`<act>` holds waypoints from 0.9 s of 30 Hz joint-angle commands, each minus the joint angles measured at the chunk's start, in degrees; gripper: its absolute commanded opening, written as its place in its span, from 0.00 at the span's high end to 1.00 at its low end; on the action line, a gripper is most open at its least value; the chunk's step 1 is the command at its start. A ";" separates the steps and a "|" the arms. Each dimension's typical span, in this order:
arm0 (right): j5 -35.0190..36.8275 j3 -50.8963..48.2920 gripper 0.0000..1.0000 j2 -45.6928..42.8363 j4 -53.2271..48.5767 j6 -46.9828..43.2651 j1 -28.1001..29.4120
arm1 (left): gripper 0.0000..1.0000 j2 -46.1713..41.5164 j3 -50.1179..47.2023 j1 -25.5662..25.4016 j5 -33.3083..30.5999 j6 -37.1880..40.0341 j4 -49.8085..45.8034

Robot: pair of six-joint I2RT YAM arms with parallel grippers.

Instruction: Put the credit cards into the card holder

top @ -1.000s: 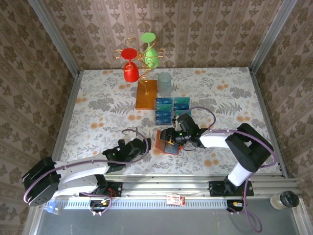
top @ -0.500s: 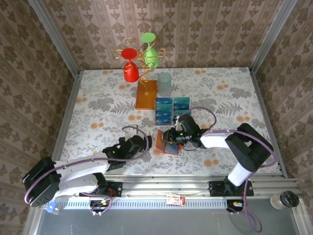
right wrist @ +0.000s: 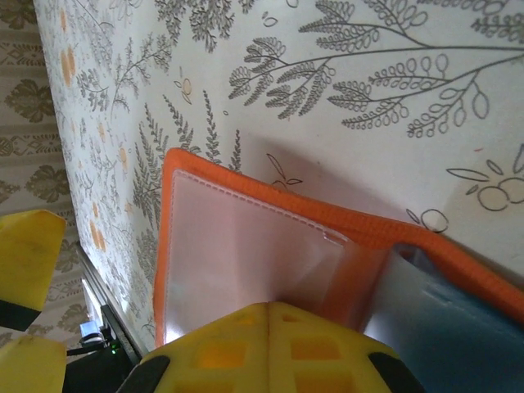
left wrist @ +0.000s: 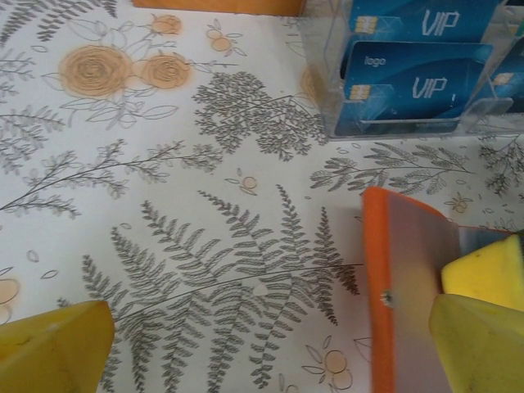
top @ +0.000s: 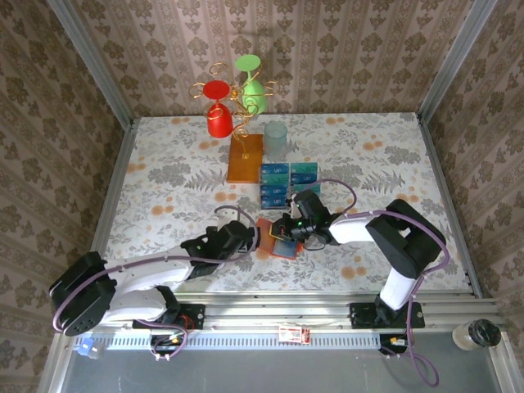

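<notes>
The fingers [right wrist: 205, 352] of the right gripper [top: 288, 228] are pressed together, and they appear to pinch a thin clear inner leaf of the card holder [right wrist: 246, 237]. A second ago they stood about half open over it. The orange holder lies open on the flowered table [top: 164, 180], near the front edge at its middle, just in front of the clear tray [left wrist: 325, 78] that holds the blue credit cards [left wrist: 409, 82].

The left gripper [top: 247, 237] has moved in from the left and now sits just beside the holder's left edge. Its yellow fingers [left wrist: 49, 348] are spread as wide as they go, one on either side of that orange edge, holding nothing.

The cards in the tray look untouched. A bluish shape shows under the holder's clear leaf in the right wrist view, but it is unclear whether that is a card.

The new pinch suggests the right arm is taking hold of the holder to open or steady a pocket, while the left arm comes in to help. Loading of the cards seems barely begun.
</notes>
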 commanded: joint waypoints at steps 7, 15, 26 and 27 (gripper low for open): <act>-1.85 0.16 0.96 0.94 0.52 0.04 -0.15 | 0.00 6.81 2.55 0.51 2.88 2.88 2.10; -1.63 -2.08 0.91 -3.10 -0.09 -0.48 -0.50 | 0.00 10.16 2.02 0.51 0.82 0.05 -0.53; 2.07 -5.24 0.88 -9.13 -8.35 -6.67 -0.74 | 0.00 10.96 0.45 -0.82 -0.16 -3.20 -1.76; 2.39 -5.29 0.88 -9.21 -9.25 -7.54 -0.81 | 0.00 11.01 0.27 -1.14 -0.39 -3.66 -1.76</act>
